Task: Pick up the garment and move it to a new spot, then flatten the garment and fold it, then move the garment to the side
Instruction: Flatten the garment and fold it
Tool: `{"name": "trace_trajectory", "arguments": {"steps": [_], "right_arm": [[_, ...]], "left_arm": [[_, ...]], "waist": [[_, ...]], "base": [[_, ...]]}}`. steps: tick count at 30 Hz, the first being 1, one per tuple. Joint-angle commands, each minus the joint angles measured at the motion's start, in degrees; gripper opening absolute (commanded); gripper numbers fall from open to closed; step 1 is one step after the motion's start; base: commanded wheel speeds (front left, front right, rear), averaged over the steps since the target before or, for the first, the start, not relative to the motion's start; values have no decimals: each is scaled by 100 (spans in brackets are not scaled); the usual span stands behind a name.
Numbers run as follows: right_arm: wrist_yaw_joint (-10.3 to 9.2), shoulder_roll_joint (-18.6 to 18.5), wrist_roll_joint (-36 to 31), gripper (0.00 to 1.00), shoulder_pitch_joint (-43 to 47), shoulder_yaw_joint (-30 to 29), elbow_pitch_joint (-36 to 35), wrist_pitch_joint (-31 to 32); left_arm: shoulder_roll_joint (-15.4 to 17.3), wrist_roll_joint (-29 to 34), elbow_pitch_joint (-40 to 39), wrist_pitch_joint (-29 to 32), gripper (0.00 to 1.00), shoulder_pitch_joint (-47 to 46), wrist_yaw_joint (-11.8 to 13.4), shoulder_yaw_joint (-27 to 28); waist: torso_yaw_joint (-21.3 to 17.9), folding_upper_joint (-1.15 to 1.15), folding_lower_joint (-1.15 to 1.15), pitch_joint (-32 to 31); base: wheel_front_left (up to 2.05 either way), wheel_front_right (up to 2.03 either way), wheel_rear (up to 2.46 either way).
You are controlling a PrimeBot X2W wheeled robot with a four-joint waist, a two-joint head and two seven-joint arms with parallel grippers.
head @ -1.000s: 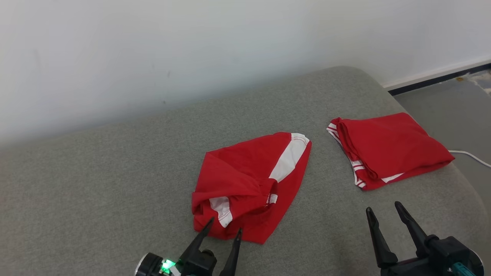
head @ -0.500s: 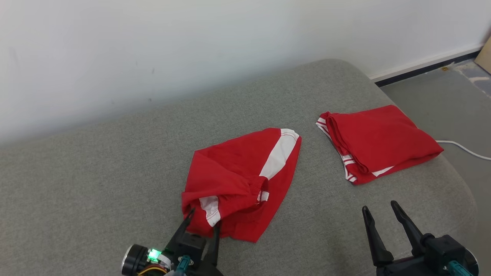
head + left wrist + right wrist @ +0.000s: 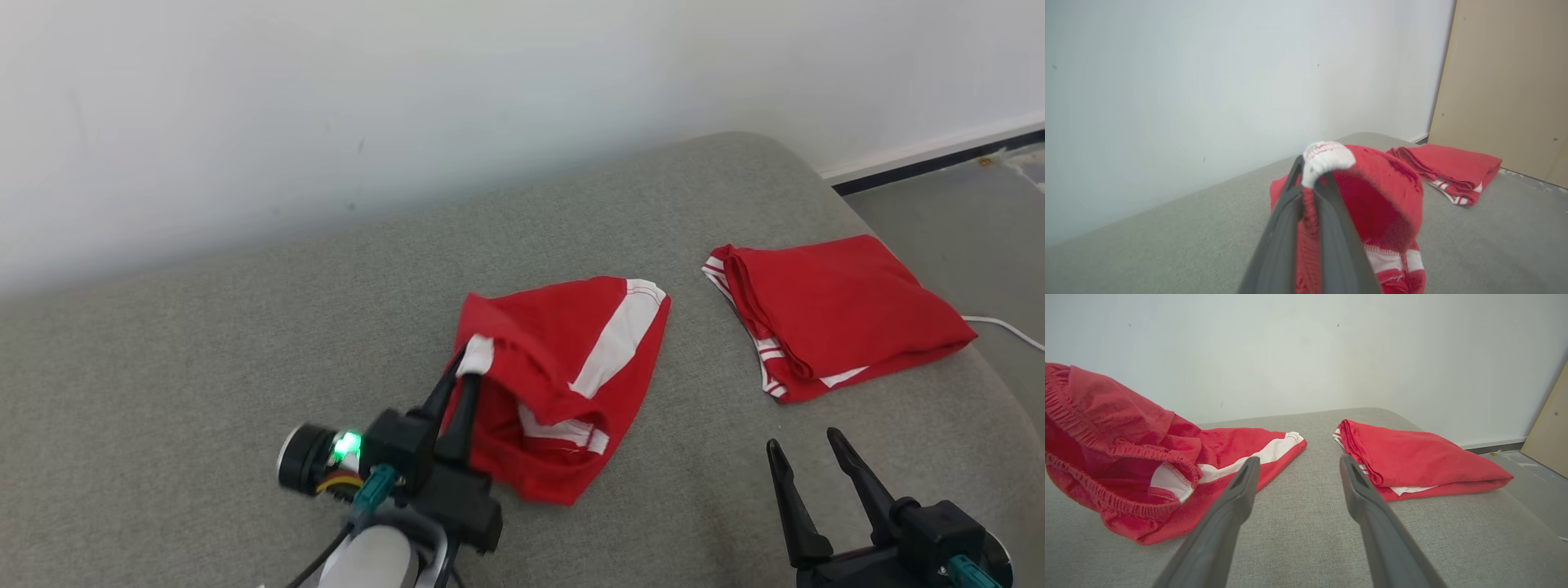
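Left end effector (image 3: 469, 364) pinches the edge of the garment (image 3: 563, 339).

- No text, label, brand, number or sign can be read in any view.
- The garment (image 3: 555, 343) and the folded garment (image 3: 841, 302) bear plain white stripes, without lettering.

Black, long-fingered left tool (image 3: 465, 365) and right tool (image 3: 802, 441) bear teal connectors (image 3: 374, 490); a green light (image 3: 347, 447) marks the left.
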Motion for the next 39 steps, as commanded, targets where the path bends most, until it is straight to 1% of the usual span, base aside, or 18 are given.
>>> {"name": "trace_trajectory", "arguments": {"steps": [1, 4, 7, 8, 11, 14, 15, 16, 17, 18, 19, 24, 26, 28, 30, 33, 39], "right_arm": [[-16, 21, -21, 100, 23, 6, -9, 5], [-16, 26, -20, 100, 2, 11, -6, 1], [-16, 29, -22, 100, 5, 16, 1, -9], [-16, 28, -22, 100, 10, 19, -2, -11], [-16, 11, -7, 100, 31, 35, -20, -7], [-16, -14, 5, 100, 52, 28, -27, 17], [-16, -18, 7, 100, 49, 42, -30, 22], [-16, -27, 10, 100, 42, 51, -32, 23], [-16, -31, 9, 100, 32, 60, -37, 30], [-16, -36, 9, 100, 18, 79, -47, 48], [-16, -38, 7, 100, -4, 97, -56, 61], [-16, -80, 43, 100, -86, 152, -80, 88], [-16, -82, 51, 100, -75, 148, -80, 91], [-16, -89, 60, 100, -31, 125, -65, 103], [-16, -93, 70, 100, 25, 100, -50, 130], [-16, -86, 58, 100, 74, 94, -45, 141], [-16, -53, 62, 100, 134, 96, -58, 143]], "left_arm": [[-9, -91, -118, -16, 0, -150, -29, -59], [-3, -246, -444, -16, 0, -407, 80, -140], [6, -317, -543, -15, 0, -481, 248, 95], [60, -351, -526, -16, 0, -441, 315, 234], [252, -545, -275, -15, 0, -192, 454, 710], [424, -809, 219, -16, 1, -97, 465, 1068], [475, -858, 414, -8, 22, -100, 465, 1130], [514, -893, 607, -6, 40, -122, 461, 1183], [550, -924, 792, -7, 77, -167, 477, 1235], [591, -928, 951, -8, 95, -213, 518, 1287], [619, -936, 1119, -8, 100, -259, 567, 1347], [625, -936, 1701, -13, 100, -401, 751, 1576], [614, -935, 1723, -13, 100, -350, 769, 1611], [605, -985, 1732, -14, 100, -222, 727, 1708], [588, -969, 1672, -14, 100, -53, 757, 1781], [580, -959, 1567, -15, 100, 215, 661, 1845], [511, -921, 1236, -15, 100, 663, 228, 1784]], "waist": [[44, 0, 0, -19], [86, 0, 0, -19], [114, 0, 0, -22], [117, 0, 0, -21], [119, 0, 0, -4], [138, 0, 0, 41], [143, 0, 0, 57], [148, 0, 0, 74], [151, 0, 0, 89], [154, 0, 0, 117], [156, 0, 0, 139], [189, 0, 0, 246], [206, 0, 0, 247], [251, 0, 0, 235], [311, 0, 0, 202], [415, 0, 0, 136], [682, 0, 0, 26]], "base": [[0, 0, 0], [0, 0, 0], [0, 0, 0], [0, 0, 0], [0, 0, 0], [0, 0, 0], [0, 0, 0], [0, 0, 0], [0, 0, 0], [0, 0, 0], [0, 0, 0], [0, 0, 0], [0, 0, 0], [0, 0, 0], [0, 0, 0], [0, 0, 0], [0, 0, 0]]}}
